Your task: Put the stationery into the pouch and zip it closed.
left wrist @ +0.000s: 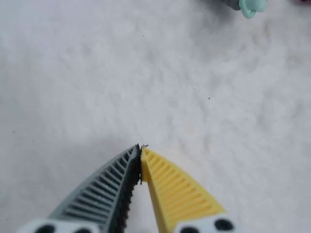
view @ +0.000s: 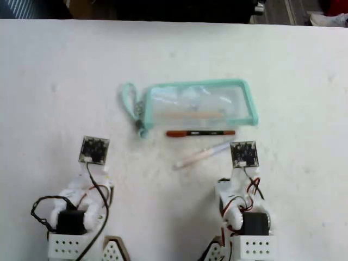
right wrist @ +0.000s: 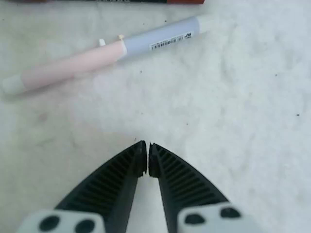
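Note:
A clear pouch with mint-green trim lies at the table's middle, a pale stick-shaped item showing through it. Just in front of it lies a red and black pen. Nearer the arms a pink and lilac pen lies slanted. My right gripper is shut with nothing in it, hovering a short way before that pen. My left gripper, one grey and one yellow finger, is shut over bare table, with the pouch's green strap end farther off.
The pouch's wrist strap loops out at its left end. The white table spreads wide on both sides. Both arm bases stand at the near edge.

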